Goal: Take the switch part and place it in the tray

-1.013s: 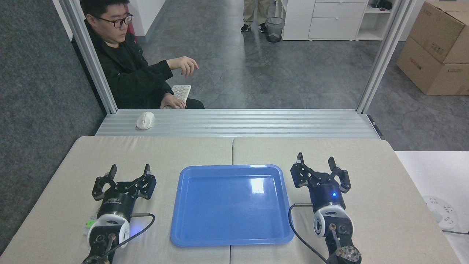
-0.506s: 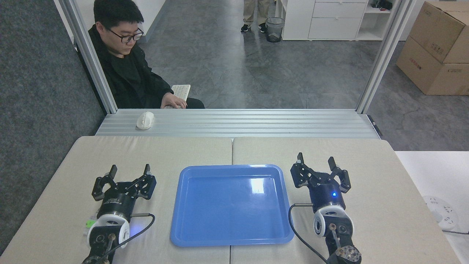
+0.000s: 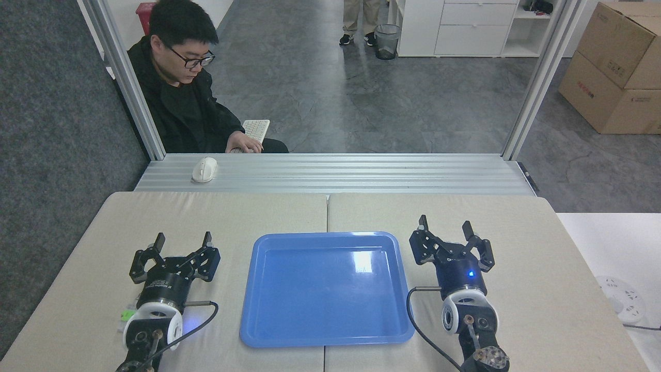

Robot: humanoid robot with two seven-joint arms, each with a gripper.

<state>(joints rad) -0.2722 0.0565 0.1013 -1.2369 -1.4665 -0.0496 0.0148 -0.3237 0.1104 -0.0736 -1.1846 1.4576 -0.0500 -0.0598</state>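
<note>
Your 2 end effectors flank the 1 tray [image 3: 326,289] on the table [image 3: 465,212], likely so either can reach it. The left end effector [image 3: 182,239] and right end effector [image 3: 445,226] both stand wide, holding nothing. The 1 switch part [image 3: 126,314] lies mostly hidden beside your left wrist, outside the tray.
</note>
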